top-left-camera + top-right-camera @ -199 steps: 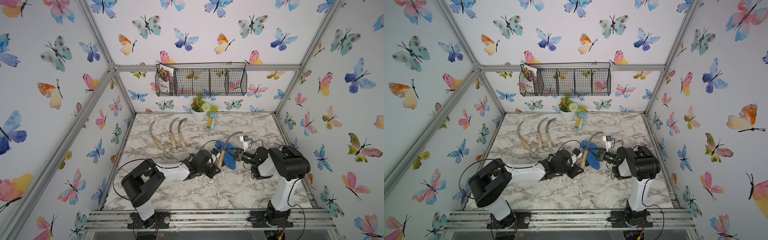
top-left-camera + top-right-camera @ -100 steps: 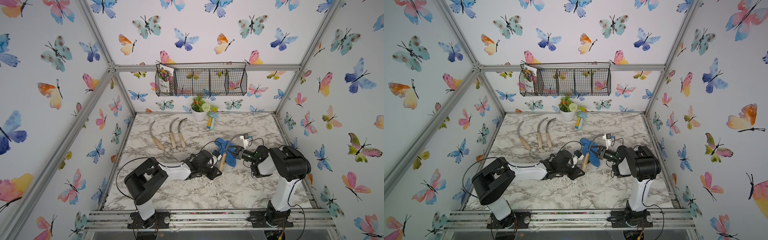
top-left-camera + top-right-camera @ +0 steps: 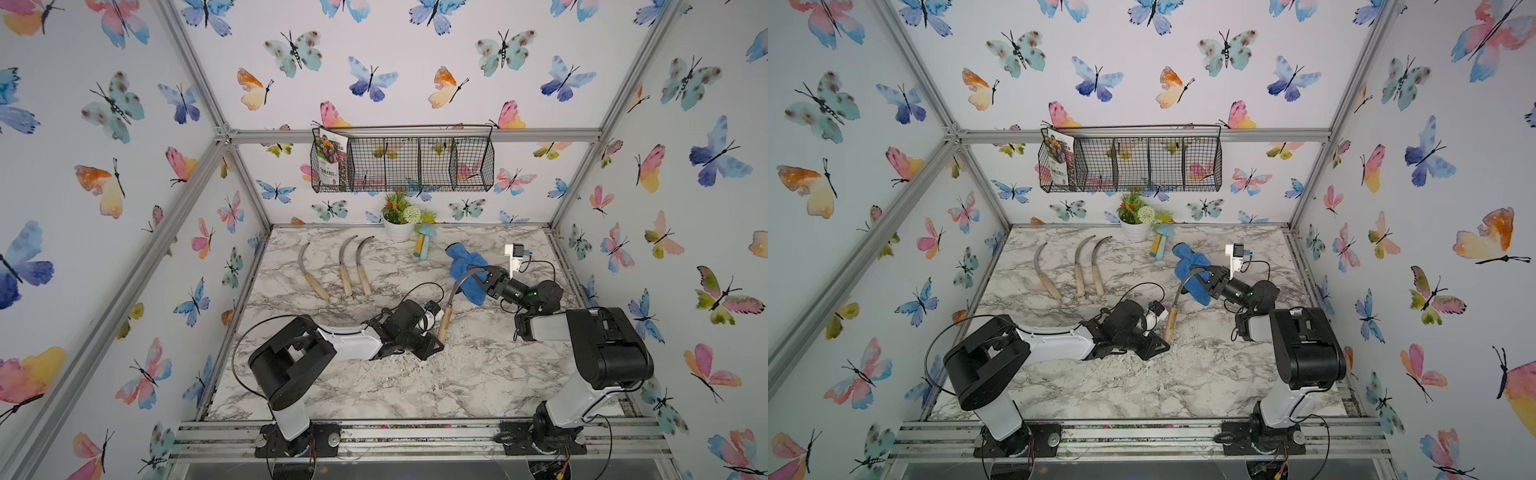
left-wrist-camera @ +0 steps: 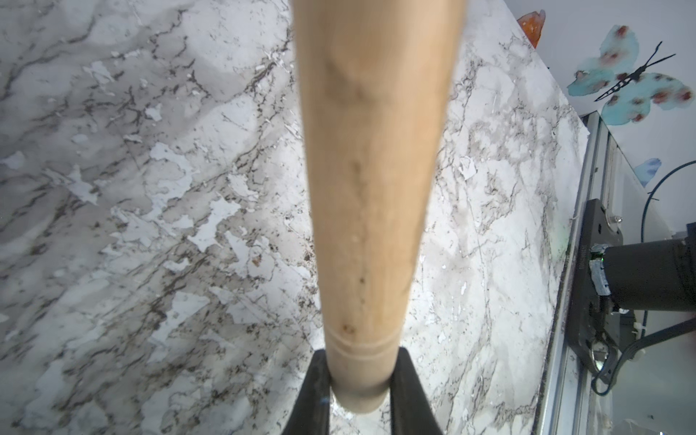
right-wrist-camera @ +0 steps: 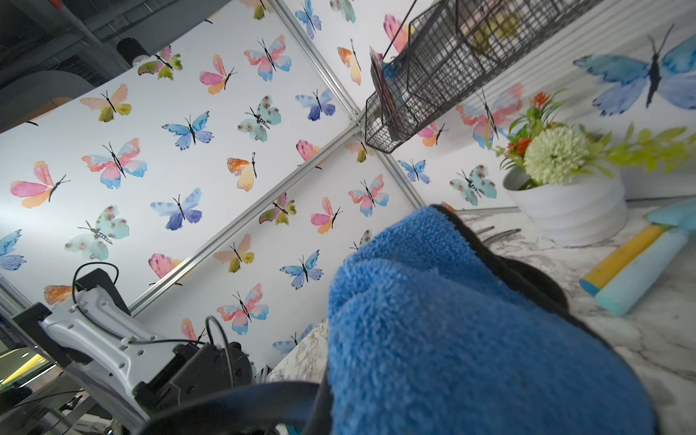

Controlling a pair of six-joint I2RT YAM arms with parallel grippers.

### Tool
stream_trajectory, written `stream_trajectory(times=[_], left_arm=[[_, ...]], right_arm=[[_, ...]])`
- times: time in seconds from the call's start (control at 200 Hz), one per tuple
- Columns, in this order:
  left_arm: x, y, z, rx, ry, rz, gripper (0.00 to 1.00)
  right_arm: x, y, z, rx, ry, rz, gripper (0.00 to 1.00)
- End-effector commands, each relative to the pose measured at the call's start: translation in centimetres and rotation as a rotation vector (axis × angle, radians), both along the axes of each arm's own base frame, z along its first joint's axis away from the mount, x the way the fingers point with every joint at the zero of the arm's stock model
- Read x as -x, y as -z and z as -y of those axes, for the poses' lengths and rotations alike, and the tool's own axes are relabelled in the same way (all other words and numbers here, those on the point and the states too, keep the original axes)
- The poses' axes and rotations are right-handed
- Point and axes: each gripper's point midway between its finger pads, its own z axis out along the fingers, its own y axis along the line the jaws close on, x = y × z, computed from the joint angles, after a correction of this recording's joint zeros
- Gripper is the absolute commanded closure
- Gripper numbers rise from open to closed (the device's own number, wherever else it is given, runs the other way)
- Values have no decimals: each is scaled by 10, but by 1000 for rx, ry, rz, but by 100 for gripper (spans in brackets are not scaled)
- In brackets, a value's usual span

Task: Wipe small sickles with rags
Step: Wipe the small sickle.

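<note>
My left gripper is shut on the butt end of one small sickle's pale wooden handle, its black fingers on either side. That sickle's grey blade curves up into the blue terry rag. My right gripper is shut on the rag, which is wrapped over the blade's far end and hides the tip. Three other small sickles lie side by side at the back left.
A white flower pot and yellow and light-blue mushroom toys stand at the back centre. A wire basket hangs on the back wall. A small white bracket with a cable sits behind my right gripper.
My right gripper has slid the rag along the held sickle's blade, from near the handle toward the tip at the back. The left arm shifted slightly and keeps its hold.
</note>
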Motion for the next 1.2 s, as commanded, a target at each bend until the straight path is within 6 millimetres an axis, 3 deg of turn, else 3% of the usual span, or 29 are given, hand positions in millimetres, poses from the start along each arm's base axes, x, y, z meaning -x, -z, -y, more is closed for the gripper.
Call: stream_trajectory(times=[0.0, 0.155, 0.255, 0.601, 0.726, 0.881, 0.996, 1.196], left_arm=[[-2, 1, 0, -2, -2, -10, 100], [-2, 1, 0, -3, -4, -8, 100], [-3, 0, 1, -2, -7, -5, 100], [-8, 1, 3, -4, -16, -3, 100], [-9, 1, 3, -8, -23, 2, 100], [-9, 3, 2, -14, -26, 2, 100], [-8, 6, 0, -20, -28, 0, 100], [-8, 9, -2, -20, -33, 0, 100]], right_arm=[[1, -19, 3, -10, 5, 31, 98], [0, -9, 2, 10, 3, -9, 98], [0, 9, -3, 28, 1, -48, 98], [17, 77, -48, 34, -99, -166, 98], [16, 88, -51, 8, -119, -191, 98], [14, 74, -52, -17, -139, -165, 98], [11, 49, -45, -18, -121, -126, 98], [5, 0, -17, -39, -58, -60, 98]])
